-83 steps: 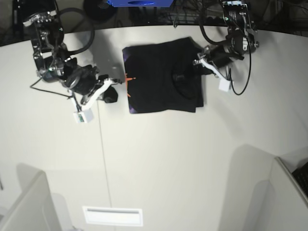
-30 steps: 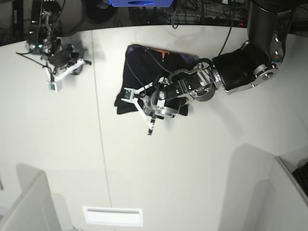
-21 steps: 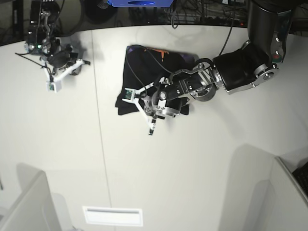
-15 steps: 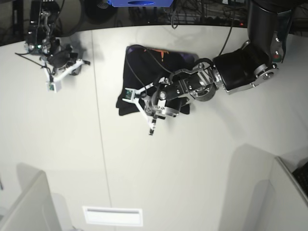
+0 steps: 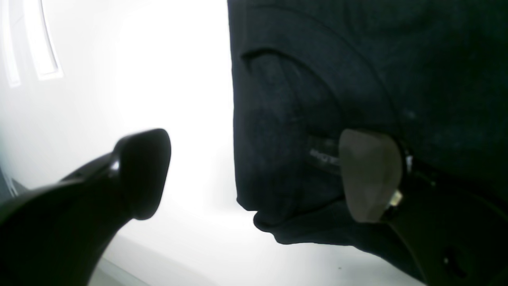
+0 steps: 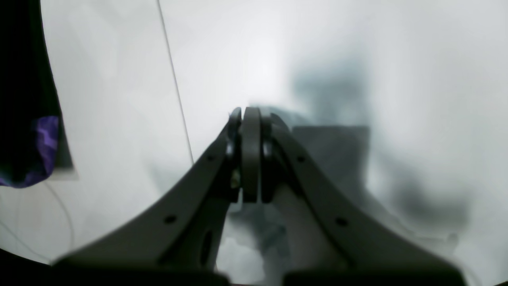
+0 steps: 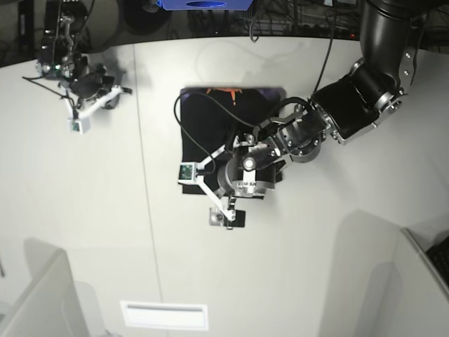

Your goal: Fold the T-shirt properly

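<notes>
The black T-shirt [image 7: 210, 130] lies folded in a rough rectangle at the back middle of the table, with an orange mark [image 7: 229, 90] at its far edge. My left gripper [image 7: 228, 213] is open at the shirt's near edge. In the left wrist view my left gripper [image 5: 254, 174] has one finger [image 5: 145, 171] over bare table and the other pad [image 5: 369, 174] over the shirt [image 5: 357, 71], with the shirt's folded edge between them. My right gripper [image 7: 98, 98] is far left, off the shirt. It is shut and empty [image 6: 250, 155]. A shirt corner [image 6: 24, 79] shows at that view's left edge.
A thin seam [image 7: 145, 182] runs across the white table [image 7: 295, 267]. A white slot plate [image 7: 165, 315] sits near the front edge. Grey partitions stand at the front left [image 7: 35, 302] and front right [image 7: 414, 281]. Cables and a blue object [image 7: 203, 3] lie behind the table.
My left arm has swung toward the table's front, so its gripper is now at the shirt's near edge. The shirt now lies as a squarer rectangle. The right arm has also moved.
</notes>
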Motion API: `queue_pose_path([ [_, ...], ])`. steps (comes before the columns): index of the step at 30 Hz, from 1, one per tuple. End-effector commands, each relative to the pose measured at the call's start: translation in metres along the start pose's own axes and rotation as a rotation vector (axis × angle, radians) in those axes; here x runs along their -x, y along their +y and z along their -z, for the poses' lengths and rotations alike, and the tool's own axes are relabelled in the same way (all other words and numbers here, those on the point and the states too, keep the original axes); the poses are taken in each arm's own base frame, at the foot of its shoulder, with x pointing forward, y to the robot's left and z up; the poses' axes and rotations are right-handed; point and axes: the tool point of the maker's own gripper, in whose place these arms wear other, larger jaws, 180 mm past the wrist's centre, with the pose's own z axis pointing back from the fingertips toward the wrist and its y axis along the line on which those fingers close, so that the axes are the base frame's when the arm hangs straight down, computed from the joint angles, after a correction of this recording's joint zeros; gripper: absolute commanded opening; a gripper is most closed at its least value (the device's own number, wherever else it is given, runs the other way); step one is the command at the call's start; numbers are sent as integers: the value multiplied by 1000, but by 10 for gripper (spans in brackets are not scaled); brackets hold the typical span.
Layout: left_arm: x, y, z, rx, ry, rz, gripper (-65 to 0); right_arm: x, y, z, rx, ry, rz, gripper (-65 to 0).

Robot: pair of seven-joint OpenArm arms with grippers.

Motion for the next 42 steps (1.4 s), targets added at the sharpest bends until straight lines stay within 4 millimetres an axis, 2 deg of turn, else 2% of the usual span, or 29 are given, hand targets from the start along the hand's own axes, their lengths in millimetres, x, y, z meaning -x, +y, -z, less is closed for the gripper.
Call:
queue_pose_path([
  [1,-11,37,-20,-99,-51,-26,-8,-7,1,-5,-8,-28,-17,-650],
  [3,-13,50,-39,-137,-126,-135,-46,-5,1,-8,-6,-29,-23,-650],
  [5,1,61,-61,-166,-191,-265,-128,-5,3,-17,-3,-45,-39,-650],
  [6,12,59,-71,-166,-222,-336,-201,-6,4,-24,-2,-58,-57,-650],
  [8,33,52,-90,-178,-259,-437,-398,-9,6,-40,4,-78,-112,-650],
  [10,58,32,-102,-170,-255,-519,-650,-5,7,-49,7,-77,-139,-650],
  [13,110,-3,-108,-141,-186,-680,-650,9,-4,-54,30,-42,-141,-650],
  [17,181,-66,-126,-89,-44,-870,-650,31,-37,-70,116,2,-102,-650],
  [20,212,-116,-143,-11,50,-952,-650,51,-64,-87,189,53,-70,-650],
  [23,235,-179,-164,89,172,-1027,-650,91,-85,-108,248,160,-52,-650],
  [26,254,-241,-193,182,313,-1089,-650,139,-91,-130,268,290,-47,-650],
  [28,257,-277,-211,252,383,-1119,-650,170,-84,-139,250,375,-40,-650],
  [32,243,-339,-237,379,460,-1205,-650,236,-38,-140,71,569,-93,-650],
  [34,230,-368,-248,449,490,-1231,-650,268,-21,-133,-6,651,-102,-650],
  [35,224,-381,-250,476,509,-1237,-650,280,-20,-125,-21,688,-122,-650],
  [37,213,-412,-248,528,547,-1217,-650,308,-24,-106,-24,780,-173,-650],
  [40,192,-461,-233,589,540,-1151,-650,348,-33,-74,-21,891,-248,-650],
  [42,178,-485,-211,605,497,-1118,-650,373,-36,-57,-37,928,-292,-650],
])
